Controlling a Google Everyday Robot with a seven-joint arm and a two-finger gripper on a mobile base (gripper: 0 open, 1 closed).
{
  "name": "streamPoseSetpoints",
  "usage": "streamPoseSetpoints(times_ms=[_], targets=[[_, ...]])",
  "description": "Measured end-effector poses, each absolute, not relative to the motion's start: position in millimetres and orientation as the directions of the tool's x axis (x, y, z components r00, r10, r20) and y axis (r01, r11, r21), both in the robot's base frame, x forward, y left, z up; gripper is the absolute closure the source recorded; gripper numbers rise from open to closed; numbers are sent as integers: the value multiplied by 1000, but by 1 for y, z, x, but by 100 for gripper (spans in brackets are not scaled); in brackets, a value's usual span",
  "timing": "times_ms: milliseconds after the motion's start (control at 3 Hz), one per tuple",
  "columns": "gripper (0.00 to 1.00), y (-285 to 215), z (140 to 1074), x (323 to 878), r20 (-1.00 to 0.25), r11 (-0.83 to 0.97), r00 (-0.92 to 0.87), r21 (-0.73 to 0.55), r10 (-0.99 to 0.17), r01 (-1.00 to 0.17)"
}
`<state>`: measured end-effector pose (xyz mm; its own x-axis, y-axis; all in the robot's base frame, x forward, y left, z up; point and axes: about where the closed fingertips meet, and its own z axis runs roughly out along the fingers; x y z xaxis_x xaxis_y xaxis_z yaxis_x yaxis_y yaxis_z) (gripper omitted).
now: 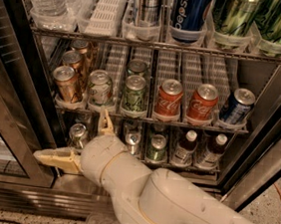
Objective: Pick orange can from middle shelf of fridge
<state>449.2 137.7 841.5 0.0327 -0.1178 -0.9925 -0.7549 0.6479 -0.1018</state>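
Three coppery-orange cans stand in one lane at the left end of the middle shelf [199,124]; the front orange can [67,84] is at the clear stop, with the others [73,62] behind it. My gripper [76,140] is below that shelf, in front of the lowest rack, open and empty. One tan finger [51,157] points left and the other [106,124] points up toward the shelf edge. The fridge [14,121] is open, its dark frame on both sides.
On the middle shelf, right of the orange cans, stand a green-and-white can [99,87], a green can [134,93], two red Coca-Cola cans [168,100] and a blue can [236,106]. Bottles and tall cans fill the rack above. Small bottles [184,148] stand on the lowest rack.
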Motion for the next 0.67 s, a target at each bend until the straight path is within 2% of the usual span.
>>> streamPoseSetpoints(times_ms=[667], targets=[[0,161,841,458,-996,673,26,-75,-83,-736]])
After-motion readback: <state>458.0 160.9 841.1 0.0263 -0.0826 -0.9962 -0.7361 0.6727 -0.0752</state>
